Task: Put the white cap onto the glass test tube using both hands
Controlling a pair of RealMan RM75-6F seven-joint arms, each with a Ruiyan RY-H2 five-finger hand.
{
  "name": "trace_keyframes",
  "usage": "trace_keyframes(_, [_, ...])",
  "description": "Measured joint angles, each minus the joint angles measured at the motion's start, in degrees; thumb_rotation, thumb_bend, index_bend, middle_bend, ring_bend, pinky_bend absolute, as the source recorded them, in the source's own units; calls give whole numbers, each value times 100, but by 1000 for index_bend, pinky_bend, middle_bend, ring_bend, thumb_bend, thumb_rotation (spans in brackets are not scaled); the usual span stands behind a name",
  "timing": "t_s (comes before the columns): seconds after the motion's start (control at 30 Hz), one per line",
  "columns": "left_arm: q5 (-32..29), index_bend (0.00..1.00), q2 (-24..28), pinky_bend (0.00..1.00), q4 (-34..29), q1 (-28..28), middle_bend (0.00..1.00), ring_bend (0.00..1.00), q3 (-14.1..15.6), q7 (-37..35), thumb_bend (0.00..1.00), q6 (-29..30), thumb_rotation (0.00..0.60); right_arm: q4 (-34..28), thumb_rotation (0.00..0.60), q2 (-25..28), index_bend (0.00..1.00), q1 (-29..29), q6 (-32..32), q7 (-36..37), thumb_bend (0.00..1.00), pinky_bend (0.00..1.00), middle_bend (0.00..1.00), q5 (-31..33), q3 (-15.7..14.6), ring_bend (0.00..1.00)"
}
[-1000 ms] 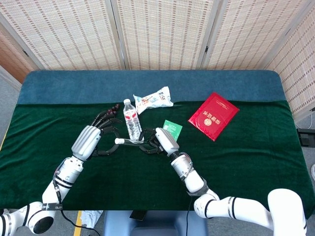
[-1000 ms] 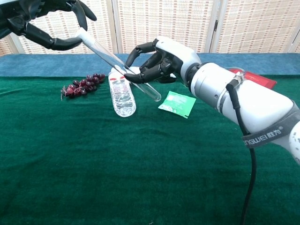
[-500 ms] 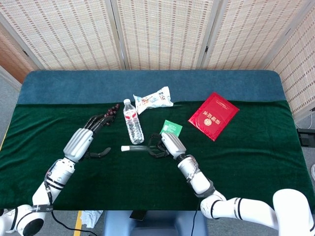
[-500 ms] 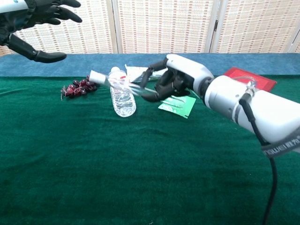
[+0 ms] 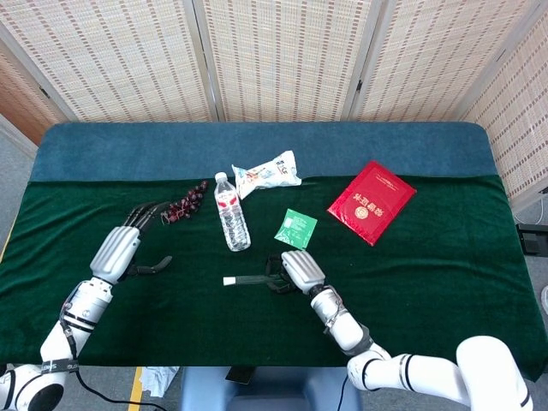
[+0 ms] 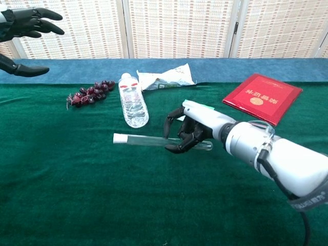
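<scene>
The white cap [image 6: 119, 137] already sits on the glass test tube [image 6: 154, 140], which the right robot hand [image 6: 185, 134] grips low over the table [image 6: 77, 195]. The left robot hand [image 6: 23, 23] hangs apart, fingers spread and empty. Likely next: laying the tube down and letting go.

Water bottle [image 5: 231, 223], grapes [image 5: 183, 203], snack packet [image 5: 267, 174], red booklet [image 5: 372, 201].
</scene>
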Motion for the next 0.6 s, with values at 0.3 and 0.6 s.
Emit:
trace_keyframes(0.3, [25,4,14,0,-3,52,148,1,10,-8,354,31,600,97,589,-116,425,-108,97,-82,689,1000,1000,-118,-53,1000])
trace_keyframes(0.6, [-1,12,78,0,28,207,148,1,37,-75,354,135,600,-172,589,54,327,-288,298,-14,689,1000,1000,-305,-38,1000])
